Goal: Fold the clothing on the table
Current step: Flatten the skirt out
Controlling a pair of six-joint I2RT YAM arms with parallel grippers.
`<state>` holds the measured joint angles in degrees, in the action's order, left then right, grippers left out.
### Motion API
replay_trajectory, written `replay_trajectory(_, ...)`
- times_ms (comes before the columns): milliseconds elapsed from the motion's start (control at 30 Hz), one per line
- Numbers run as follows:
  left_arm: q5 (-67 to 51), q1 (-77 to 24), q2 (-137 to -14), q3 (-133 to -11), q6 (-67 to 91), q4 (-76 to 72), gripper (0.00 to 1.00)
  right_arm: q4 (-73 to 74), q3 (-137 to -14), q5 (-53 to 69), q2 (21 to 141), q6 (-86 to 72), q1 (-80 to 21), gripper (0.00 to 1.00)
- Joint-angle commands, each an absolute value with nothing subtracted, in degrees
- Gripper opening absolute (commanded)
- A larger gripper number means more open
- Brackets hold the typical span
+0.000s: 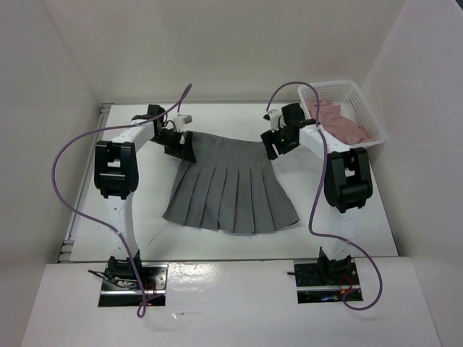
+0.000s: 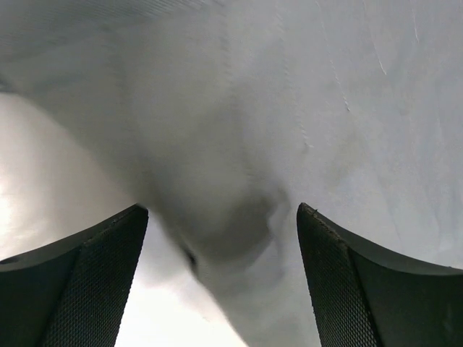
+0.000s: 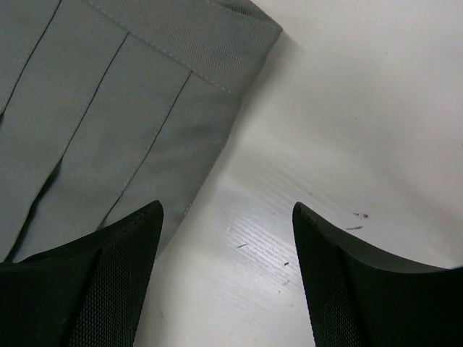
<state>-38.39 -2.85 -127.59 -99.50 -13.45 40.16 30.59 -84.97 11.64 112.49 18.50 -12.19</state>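
The dark grey pleated skirt lies spread flat on the white bench, narrow waistband toward the far wall and wide hem toward the arm bases. The left claw sits at the waistband's left end, the right claw at its right end. Both are released, jaws apart with nothing pinched. Seen from the right wrist, its black fingers straddle the skirt's side edge near the waistband corner, one over grey cloth and the other over bare bench. From the left wrist, blurred grey fabric lies between the spread fingers; whether they touch it I cannot tell. A white mesh basket holding a pink garment stands at the far right.
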Motion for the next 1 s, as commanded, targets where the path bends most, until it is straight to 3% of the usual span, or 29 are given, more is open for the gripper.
replay_trajectory(0, -42.19, -0.8, -128.58, -101.78, -13.45, 35.78, 0.9, 27.25, -87.8, 14.49, 113.46, 19.07, -11.34, 0.77)
replay_trajectory(700, -48.51, 4.39, -138.6, -114.6, -6.42, 31.99, 0.92, 24.96, -86.13, 17.13, 114.16, 19.08, -10.28, 0.74)
replay_trajectory(967, -47.99, 2.55, -140.44, -117.68, -5.89, 32.52, 0.92, 26.01, -92.45, 21.0, 118.3, 17.31, -9.76, 0.71)
